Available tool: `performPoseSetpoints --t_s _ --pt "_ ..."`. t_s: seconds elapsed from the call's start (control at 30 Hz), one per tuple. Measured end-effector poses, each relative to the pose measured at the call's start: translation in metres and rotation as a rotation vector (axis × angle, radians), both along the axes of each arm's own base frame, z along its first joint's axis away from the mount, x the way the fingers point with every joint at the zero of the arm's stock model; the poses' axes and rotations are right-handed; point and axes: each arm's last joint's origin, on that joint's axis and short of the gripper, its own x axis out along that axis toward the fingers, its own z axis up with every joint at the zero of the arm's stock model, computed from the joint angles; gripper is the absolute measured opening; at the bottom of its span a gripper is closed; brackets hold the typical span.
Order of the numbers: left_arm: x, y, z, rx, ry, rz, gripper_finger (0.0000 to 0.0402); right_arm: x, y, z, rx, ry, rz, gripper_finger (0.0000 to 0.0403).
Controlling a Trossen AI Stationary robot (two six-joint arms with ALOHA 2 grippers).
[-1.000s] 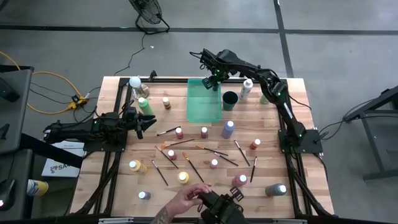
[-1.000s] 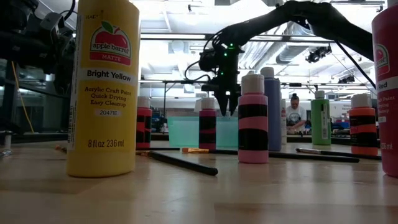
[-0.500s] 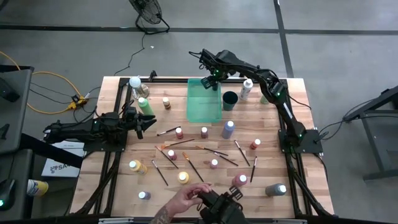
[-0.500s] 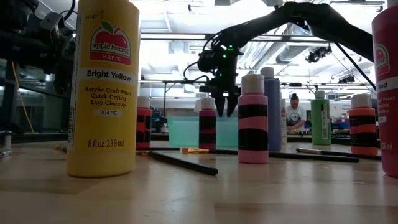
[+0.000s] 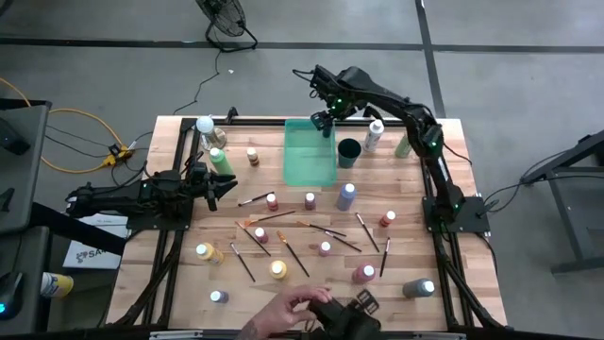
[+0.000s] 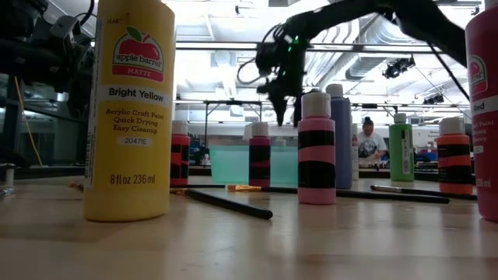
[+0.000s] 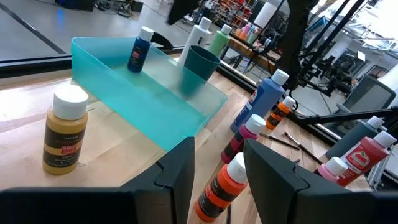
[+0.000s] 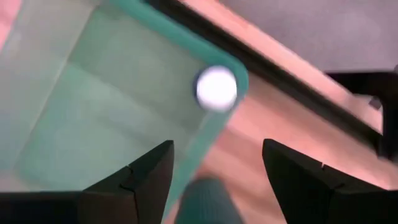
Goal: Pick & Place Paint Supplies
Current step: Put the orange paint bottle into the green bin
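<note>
While open, right tool [image 5: 324, 120] hovers above bin's [image 5: 304, 168] far corner.

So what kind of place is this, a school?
More likely a robot lab or workshop: two robot arms bolted to a wooden table, a bare concrete floor, and long workbenches behind.

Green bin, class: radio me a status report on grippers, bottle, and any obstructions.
Right gripper open above the green bin. Blue bottle standing inside the bin's corner. Left gripper idle at the table's left side. Nothing blocking the bin.
</note>
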Motion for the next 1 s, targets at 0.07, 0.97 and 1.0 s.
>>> performPoseSetpoints --t_s 0.07,0.97,1.0 --pt "0.000 0.000 0.000 0.000 0.000 0.000 0.0136 -0.006 0.011 0.015 0.022 -0.005 0.016 0.0237" --pt "0.000 0.000 0.000 0.000 0.000 0.000 0.0136 -0.132 0.206 0.063 0.049 -0.005 0.366 0.0234" --pt "0.000 0.000 0.000 0.000 0.000 0.000 0.0136 -0.139 0.211 0.059 0.059 -0.002 0.338 0.0234"
